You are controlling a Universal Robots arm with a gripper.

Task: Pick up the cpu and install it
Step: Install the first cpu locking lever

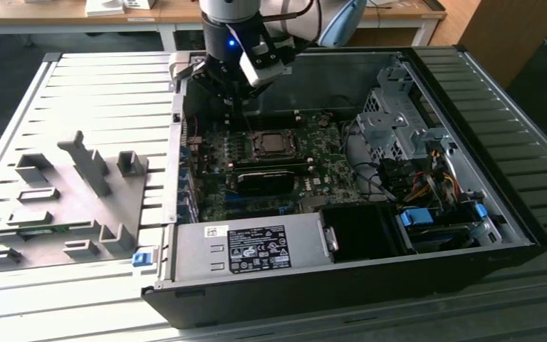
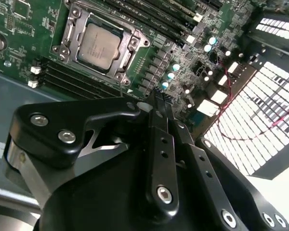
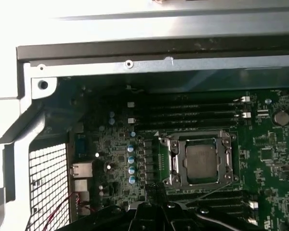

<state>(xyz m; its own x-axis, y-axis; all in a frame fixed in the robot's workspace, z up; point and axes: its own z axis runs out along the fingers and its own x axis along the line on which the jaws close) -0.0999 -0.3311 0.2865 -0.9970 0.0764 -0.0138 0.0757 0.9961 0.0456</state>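
In the second wrist view, the black metal gripper (image 2: 160,98) has its fingers pressed together, holding nothing. Beyond its tips, apart, the square silver-grey cpu (image 2: 99,46) lies inside the metal-framed socket (image 2: 67,36) on the green motherboard (image 2: 24,24).

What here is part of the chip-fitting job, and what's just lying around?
Part of the job:
cpu, sitting in the socket
gripper, fingers together, holding nothing
motherboard

Just lying about:
grey fixture beside the case
power supply
drive cage
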